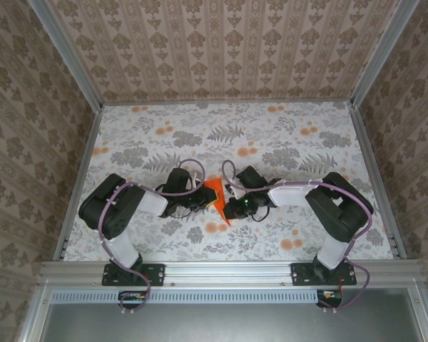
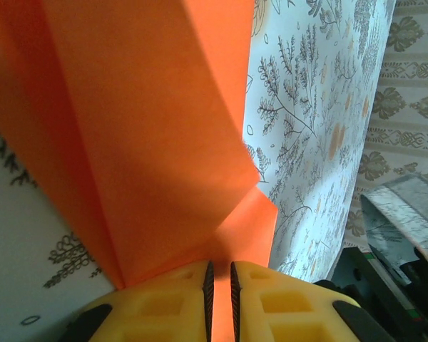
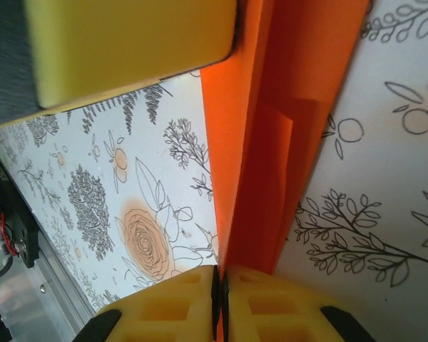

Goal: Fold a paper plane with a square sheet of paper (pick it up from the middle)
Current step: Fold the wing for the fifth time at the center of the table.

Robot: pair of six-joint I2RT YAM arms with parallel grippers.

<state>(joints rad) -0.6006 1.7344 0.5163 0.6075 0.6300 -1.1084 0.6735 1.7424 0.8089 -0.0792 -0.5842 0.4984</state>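
I find the left end effector [image 1: 198,194] and the right end effector [image 1: 228,206] brought close together near the centre of the top view, over the floral-printed surface [image 1: 285,135], each reaching in from its own side of the frame. Between them sits the square sheet of paper [image 1: 215,194], bright orange and already creased, with one pointed corner directed towards the bottom of the frame. In the left wrist view, the yellow pads [image 2: 178,296] at the bottom edge are drawn almost together, with a strip of orange showing through the narrow gap. I record this end effector as slightly open over the paper. The sheet fans out above it across the upper left of that frame, showing a diagonal crease and overlapping layers. In the right wrist view, the pads [image 3: 264,299] at the bottom edge are pressed nearly flush, with a sliver of orange between them, so this end effector grips the paper. The folded layers run upward from it through the centre to the top of that frame.
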